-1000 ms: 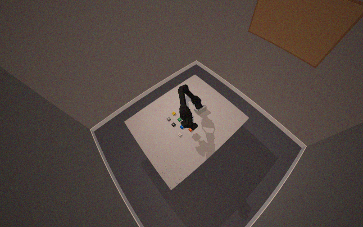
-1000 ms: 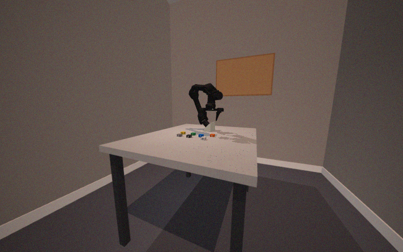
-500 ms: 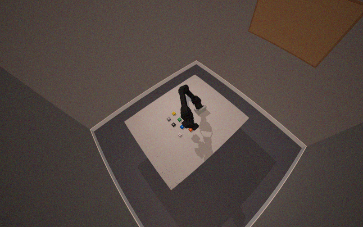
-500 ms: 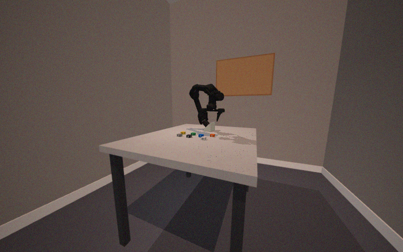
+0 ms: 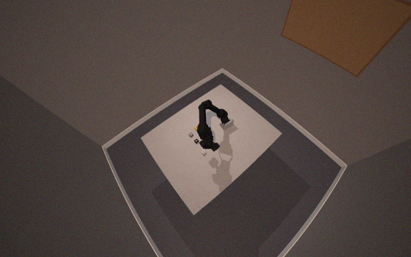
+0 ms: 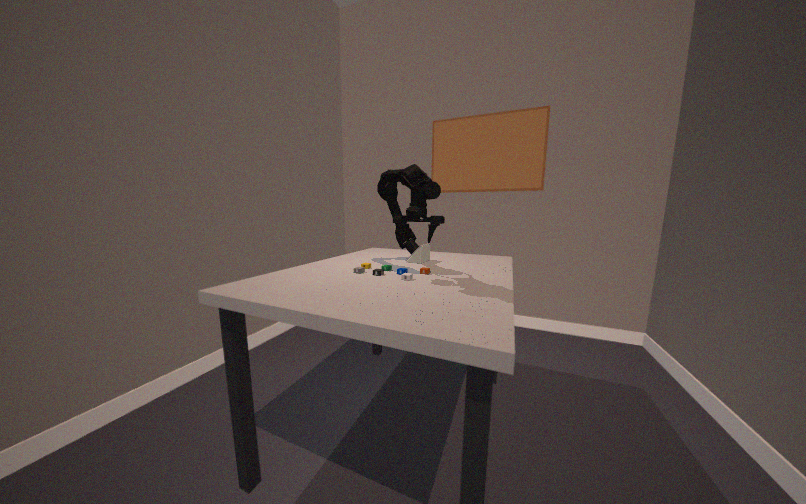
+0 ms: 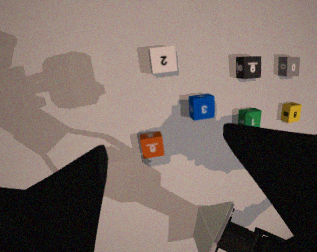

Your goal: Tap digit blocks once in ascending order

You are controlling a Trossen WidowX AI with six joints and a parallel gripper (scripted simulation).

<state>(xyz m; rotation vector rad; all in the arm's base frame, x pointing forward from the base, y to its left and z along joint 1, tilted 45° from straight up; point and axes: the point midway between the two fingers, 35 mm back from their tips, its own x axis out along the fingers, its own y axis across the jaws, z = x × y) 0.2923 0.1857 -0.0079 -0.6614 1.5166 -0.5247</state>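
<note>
My gripper (image 6: 416, 239) (image 7: 166, 141) is open and empty, high above the blocks, its tips framing the orange block (image 6: 424, 270) (image 7: 152, 145) in the wrist view. The white block (image 5: 203, 152) (image 6: 406, 276) (image 7: 163, 60) shows 2, the blue block (image 6: 401, 270) (image 7: 202, 107) 3, the green block (image 6: 386, 267) (image 7: 249, 117) 1, the grey block (image 5: 190, 134) (image 6: 359, 270) (image 7: 289, 66) 0. Digits on the orange, black (image 5: 196, 140) (image 6: 377, 272) (image 7: 248, 67) and yellow (image 5: 196, 128) (image 6: 366, 265) (image 7: 291, 113) blocks are blurred. The arm hides the orange, blue and green blocks in the top view.
The blocks stand apart on the white table (image 5: 178, 165) (image 6: 330, 300). The arm's base stands behind them, by a pale wedge-shaped piece (image 6: 420, 254) (image 7: 211, 225). Arm shadows cross the table. An orange board (image 5: 347, 34) (image 6: 490, 150) hangs on the wall.
</note>
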